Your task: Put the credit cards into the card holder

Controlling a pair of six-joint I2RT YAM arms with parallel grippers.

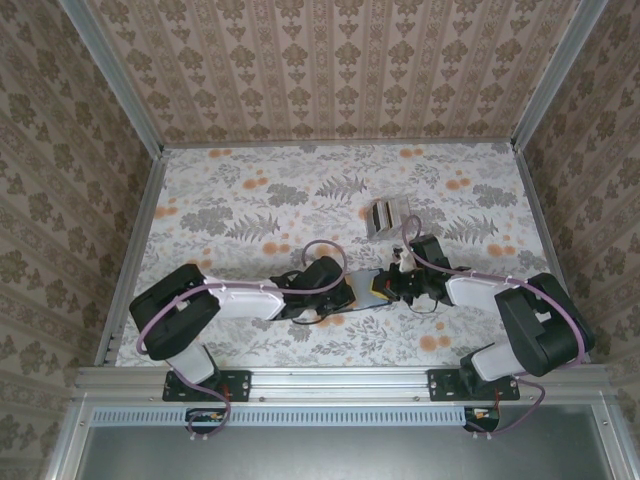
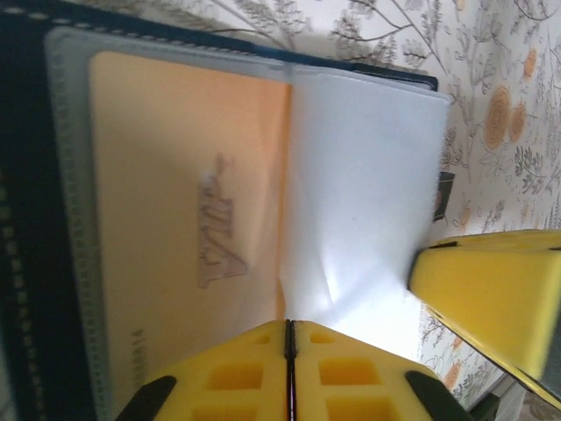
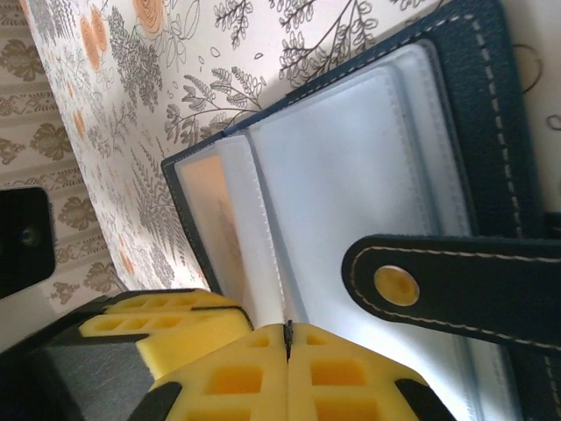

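The navy card holder (image 1: 371, 289) lies open on the table between my two grippers. Close up, its clear sleeves (image 2: 368, 175) fan out from the dark stitched cover (image 3: 486, 114), and the snap tab (image 3: 456, 285) lies across them. A gold-orange card (image 2: 175, 219) sits inside the left sleeve, also showing as a card (image 3: 206, 193) from the other side. My left gripper (image 2: 289, 326) is shut at the sleeves' fold, apparently pinching a sleeve edge. The right gripper (image 3: 287, 326) is shut on a sleeve edge. The other cards (image 1: 385, 215) are stacked farther back.
The floral table (image 1: 250, 210) is walled on three sides. The two grippers are close together: a right finger (image 2: 491, 298) reaches the sleeve's edge beside my left gripper, and a left finger (image 3: 166, 324) sits just left of my right gripper.
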